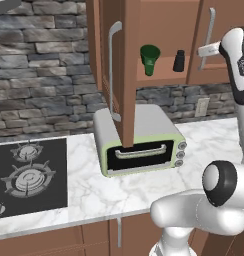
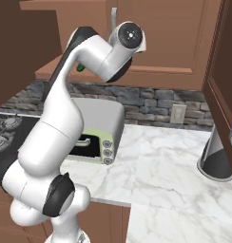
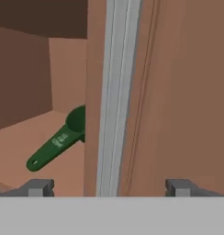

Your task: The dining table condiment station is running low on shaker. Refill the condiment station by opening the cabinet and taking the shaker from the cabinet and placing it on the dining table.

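The reddish-brown wall cabinet (image 1: 164, 30) has its left door (image 1: 128, 75) swung open, edge-on toward me. Its right door (image 1: 219, 30) is closed. On the open shelf stands the small black shaker (image 1: 179, 61), to the right of a green funnel-shaped cup (image 1: 149, 59). My gripper (image 1: 208, 49) is up at the right door's silver bar handle (image 3: 114, 92). In the hand view the gripper (image 3: 109, 188) is open, with one fingertip (image 3: 38, 187) on each side of that bar. The green cup (image 3: 58, 142) shows past the door's edge. The dining table is out of view.
A pale green toaster oven (image 1: 139, 142) sits on the marble counter (image 1: 94, 192) under the open door. A black stove top (image 1: 29, 175) lies to the left. A wall outlet (image 1: 201, 106) is on the stone backsplash. A grey and black cone-shaped object (image 2: 215, 161) stands at the counter's right.
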Motion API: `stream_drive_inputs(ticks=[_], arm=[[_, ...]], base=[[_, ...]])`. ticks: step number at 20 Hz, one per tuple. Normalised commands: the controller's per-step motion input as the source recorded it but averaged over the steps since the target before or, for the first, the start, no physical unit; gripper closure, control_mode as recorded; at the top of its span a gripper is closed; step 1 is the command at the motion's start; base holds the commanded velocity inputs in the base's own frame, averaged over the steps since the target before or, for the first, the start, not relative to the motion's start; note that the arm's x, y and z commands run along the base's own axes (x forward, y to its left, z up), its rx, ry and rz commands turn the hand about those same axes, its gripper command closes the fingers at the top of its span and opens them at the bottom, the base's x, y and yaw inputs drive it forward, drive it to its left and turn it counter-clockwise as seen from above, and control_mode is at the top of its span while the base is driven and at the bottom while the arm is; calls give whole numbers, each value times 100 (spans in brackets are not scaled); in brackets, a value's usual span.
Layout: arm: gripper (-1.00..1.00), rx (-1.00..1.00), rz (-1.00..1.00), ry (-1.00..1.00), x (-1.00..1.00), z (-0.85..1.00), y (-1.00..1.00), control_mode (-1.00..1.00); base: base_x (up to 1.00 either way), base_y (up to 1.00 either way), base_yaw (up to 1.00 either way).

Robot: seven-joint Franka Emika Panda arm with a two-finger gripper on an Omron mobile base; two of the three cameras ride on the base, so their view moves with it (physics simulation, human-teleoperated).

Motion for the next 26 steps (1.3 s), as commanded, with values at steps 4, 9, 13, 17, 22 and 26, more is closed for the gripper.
stream_drive_inputs(ticks=[4,9,13,17,22,26], arm=[[-100,-2,-11,-3,62,-9,29,-100],[100,0,-11,0,77,-5,20,-100],[100,0,-2,0,26,0,4,-100],[100,0,6,0,-32,0,0,-100],[100,0,1,0,-95,0,-8,-100],[100,0,-7,0,-100,9,-59,-100]], base=[[0,0,0],[0,0,0],[0,0,0],[0,0,0],[0,0,0],[0,0,0]])
